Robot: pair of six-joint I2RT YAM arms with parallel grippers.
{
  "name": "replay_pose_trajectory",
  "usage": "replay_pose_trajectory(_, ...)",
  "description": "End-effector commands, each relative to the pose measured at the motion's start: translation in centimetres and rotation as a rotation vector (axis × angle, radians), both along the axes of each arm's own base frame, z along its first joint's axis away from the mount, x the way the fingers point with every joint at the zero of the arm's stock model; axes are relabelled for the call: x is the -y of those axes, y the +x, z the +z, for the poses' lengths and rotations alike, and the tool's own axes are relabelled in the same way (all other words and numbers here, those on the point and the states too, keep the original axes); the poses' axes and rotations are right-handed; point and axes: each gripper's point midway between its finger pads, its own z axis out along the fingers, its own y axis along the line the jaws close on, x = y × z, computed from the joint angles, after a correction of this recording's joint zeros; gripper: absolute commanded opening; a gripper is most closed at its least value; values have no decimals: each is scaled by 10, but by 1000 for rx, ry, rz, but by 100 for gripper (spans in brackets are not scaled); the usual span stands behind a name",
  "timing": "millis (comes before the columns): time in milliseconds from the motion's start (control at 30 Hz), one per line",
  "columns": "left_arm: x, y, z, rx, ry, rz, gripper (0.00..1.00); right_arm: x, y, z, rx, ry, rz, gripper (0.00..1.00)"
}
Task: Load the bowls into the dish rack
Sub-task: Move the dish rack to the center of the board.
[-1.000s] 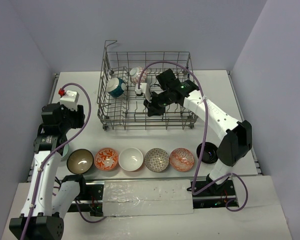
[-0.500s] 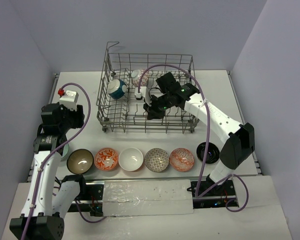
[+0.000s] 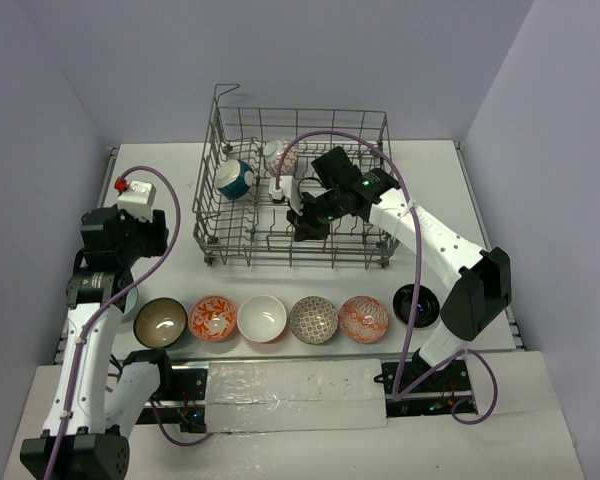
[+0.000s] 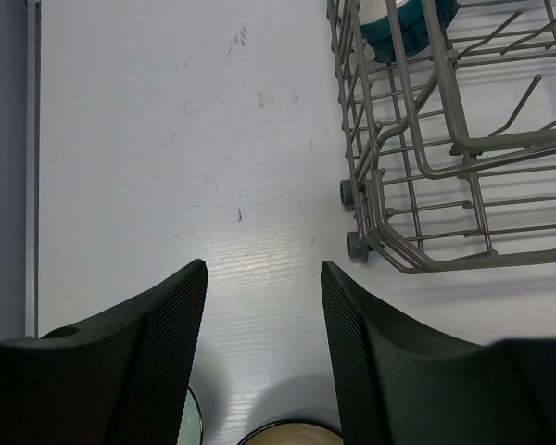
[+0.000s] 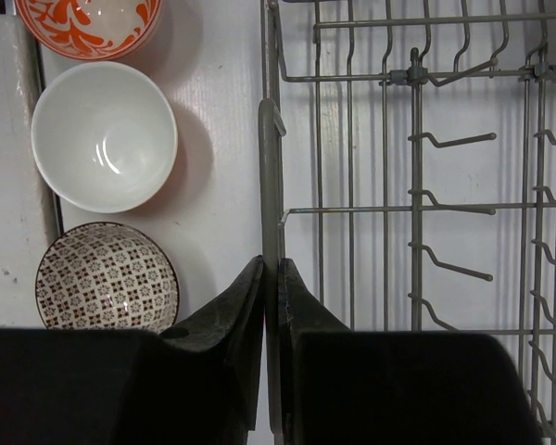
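The dish rack (image 3: 320,125) sits at upper centre, with bare surface (image 4: 167,139) to its left. The right gripper (image 5: 271,283) pinches its fingers on the rim wire facing the bowls (image 3: 262,318). Seven bowls line the lower edge and two stand inside the rack, while the left gripper (image 4: 262,278) holds its fingers wide.

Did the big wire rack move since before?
Yes. The dish rack slid a little closer to the white bowl in front, right claw shut on its rim.

Brown bowl (image 4: 287,436) mostly off-frame below
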Motion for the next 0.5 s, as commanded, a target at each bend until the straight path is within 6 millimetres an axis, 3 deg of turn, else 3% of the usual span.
replay_pose_trajectory(0, 2, 1, 17, 62, -15, -8, 58, 30, -23, -31, -103, -160, -19, 0)
replay_pose_trajectory(467, 0, -1, 15, 66, -21, -2, 59, 29, -18, -38, -101, -209, 53, 0)
